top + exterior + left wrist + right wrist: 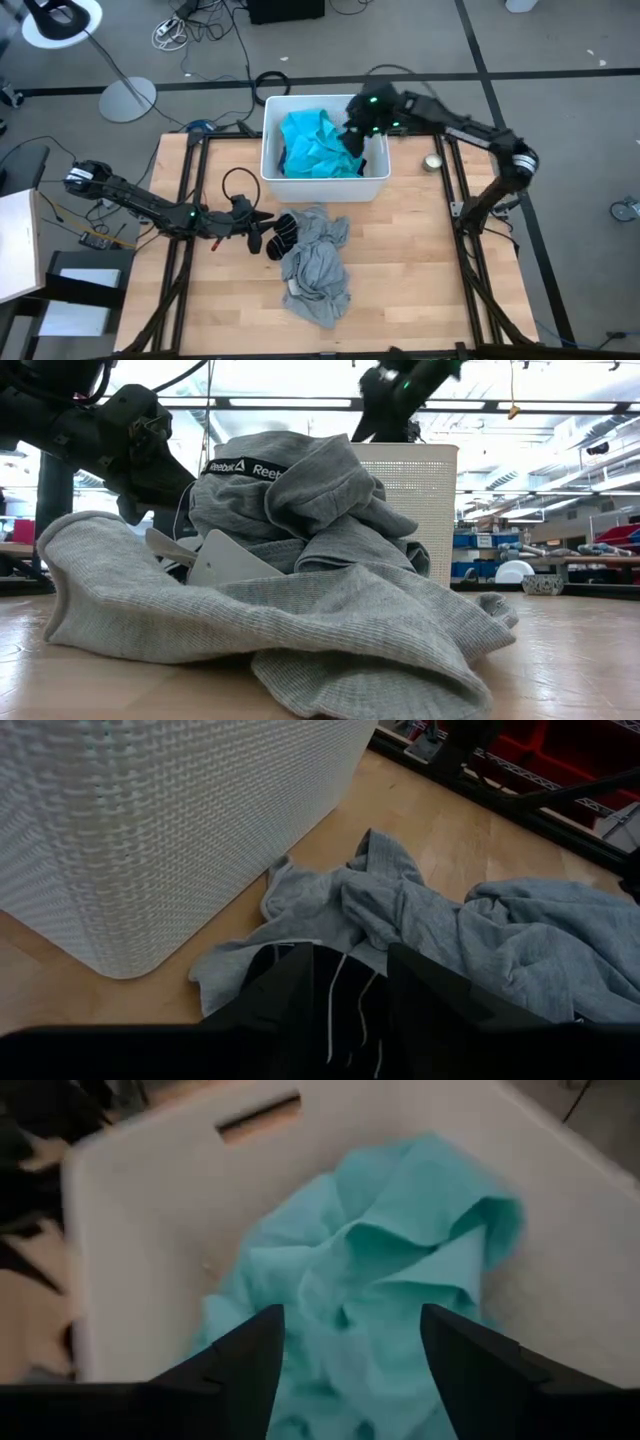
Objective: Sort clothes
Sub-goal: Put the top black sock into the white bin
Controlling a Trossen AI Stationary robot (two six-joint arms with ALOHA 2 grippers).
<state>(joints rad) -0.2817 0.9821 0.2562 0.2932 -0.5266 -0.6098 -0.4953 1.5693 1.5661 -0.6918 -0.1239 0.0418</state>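
Observation:
A white bin (325,184) stands at the table's far middle with the turquoise garment (315,145) bunched inside; it also shows in the right wrist view (380,1260). My right gripper (358,135) hangs open over the bin's right part, above the turquoise garment (350,1345). The grey shirt (318,268) lies crumpled on the table in front of the bin. The black socks (283,235) lie at its left edge. My left gripper (262,236) comes from the table's left and is part open around a black sock (350,1000). My left gripper has a black sock with thin white lines (345,982) between its two fingers. The fingers come nearly level from the table's left, low over the table. The sock lies on the table against the grey shirt's edge (300,935). The gripper does not hold the sock yet.
The bin's woven wall (150,820) stands just beyond the left gripper. A black cable loop (238,184) lies left of the bin and a small round tin (433,162) to its right. Bare wood shows at the table's near left and right.

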